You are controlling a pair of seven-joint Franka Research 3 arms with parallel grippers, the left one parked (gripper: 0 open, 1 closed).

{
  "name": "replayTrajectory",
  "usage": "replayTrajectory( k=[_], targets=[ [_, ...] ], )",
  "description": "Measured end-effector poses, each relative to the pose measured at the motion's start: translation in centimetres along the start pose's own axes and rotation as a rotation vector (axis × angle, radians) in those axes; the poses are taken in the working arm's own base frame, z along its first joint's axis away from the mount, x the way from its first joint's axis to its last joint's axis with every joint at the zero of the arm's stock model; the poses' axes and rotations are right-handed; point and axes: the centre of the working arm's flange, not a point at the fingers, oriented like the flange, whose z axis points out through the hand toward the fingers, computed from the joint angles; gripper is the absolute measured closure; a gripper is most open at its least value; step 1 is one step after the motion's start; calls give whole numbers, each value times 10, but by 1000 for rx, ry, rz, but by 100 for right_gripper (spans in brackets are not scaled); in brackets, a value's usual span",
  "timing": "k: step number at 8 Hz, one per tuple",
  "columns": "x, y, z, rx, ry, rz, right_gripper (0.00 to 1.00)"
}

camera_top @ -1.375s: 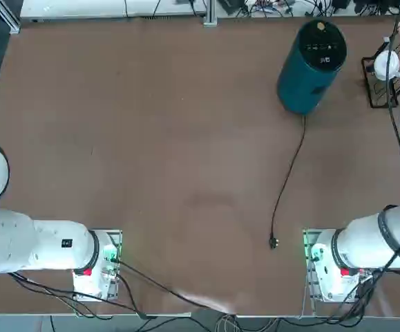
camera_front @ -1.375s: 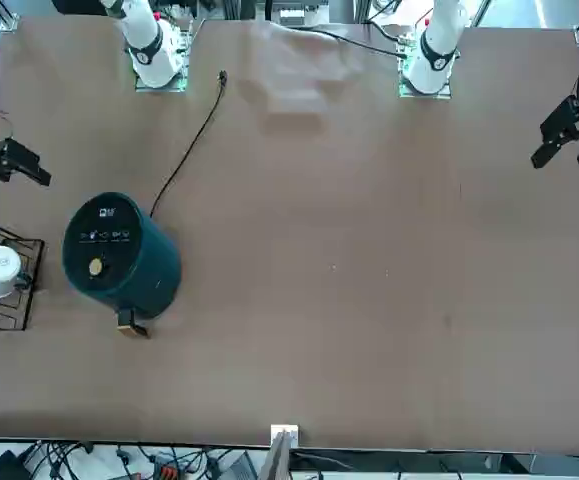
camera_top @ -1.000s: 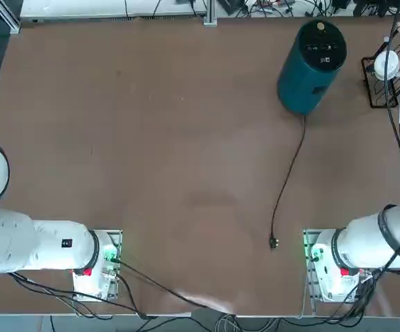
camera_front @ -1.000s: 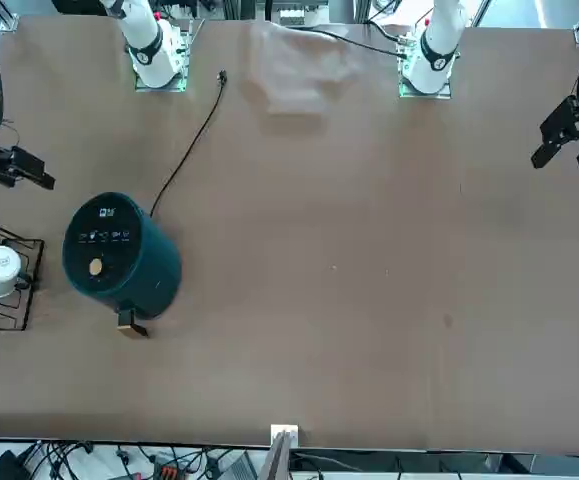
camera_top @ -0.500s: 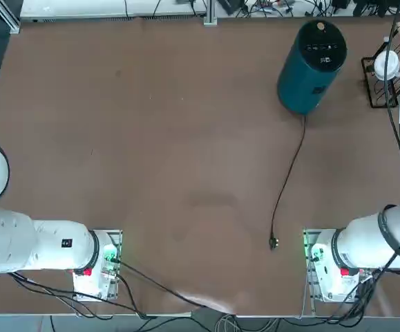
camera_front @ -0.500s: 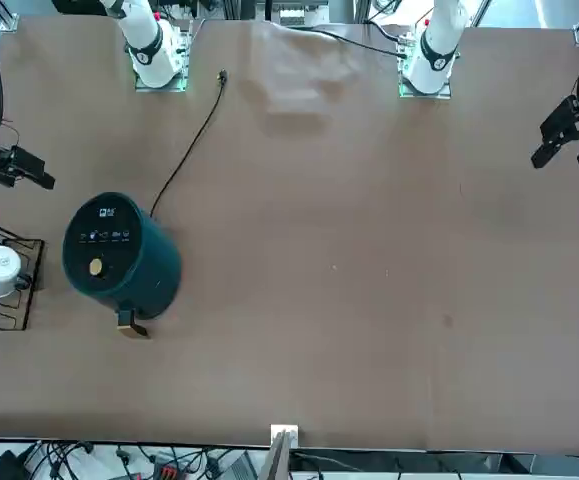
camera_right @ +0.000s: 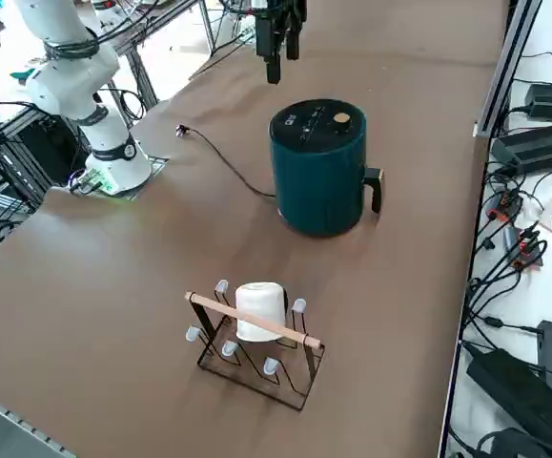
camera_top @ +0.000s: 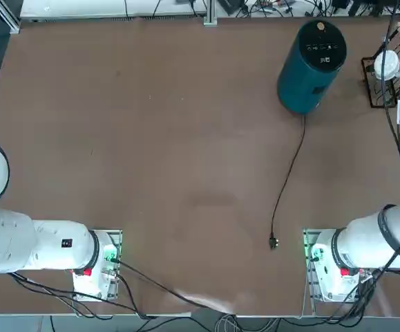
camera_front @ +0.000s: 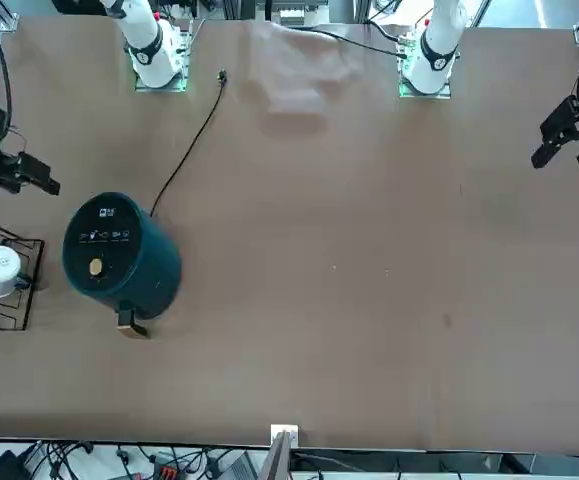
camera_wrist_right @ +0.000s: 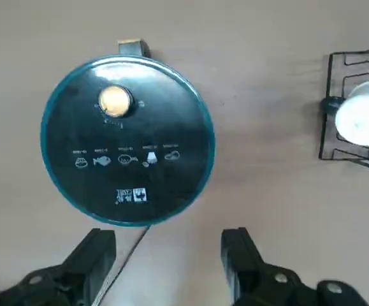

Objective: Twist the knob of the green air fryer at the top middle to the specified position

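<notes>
The green air fryer [camera_top: 310,66] stands upright at the table's far side, right of the middle, a dark teal cylinder [camera_right: 318,172] with a black round top [camera_wrist_right: 128,140]. Its small yellow-gold knob [camera_wrist_right: 115,101] sits on that top near the handle side, also in the front view [camera_front: 95,267] and the right side view [camera_right: 341,120]. My right gripper [camera_wrist_right: 168,252] hangs open in the air, above and off to the side of the fryer [camera_front: 119,260], touching nothing. In the front view the gripper [camera_front: 37,180] is beyond the fryer's left.
A black wire rack [camera_right: 256,329] holding a white cup stands beside the fryer, near the table's right edge [camera_top: 386,69]. The fryer's thin black cord [camera_top: 289,173] runs across the table to a loose plug [camera_top: 273,242] near my right base.
In the front view my right gripper has drifted a little nearer to the fryer, still open. The fryer, rack and cord have not moved.
</notes>
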Motion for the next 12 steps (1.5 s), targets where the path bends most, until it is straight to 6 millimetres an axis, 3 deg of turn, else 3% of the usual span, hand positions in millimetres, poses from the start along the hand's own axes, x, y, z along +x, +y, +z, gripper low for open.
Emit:
replayTrajectory(
  k=[3, 7, 12],
  targets=[
    [25, -18, 45, 1, 57, -29, 0],
    [34, -42, 95, 3, 113, -66, 0],
    [48, -54, 119, 5, 152, -82, 4]
  ],
)
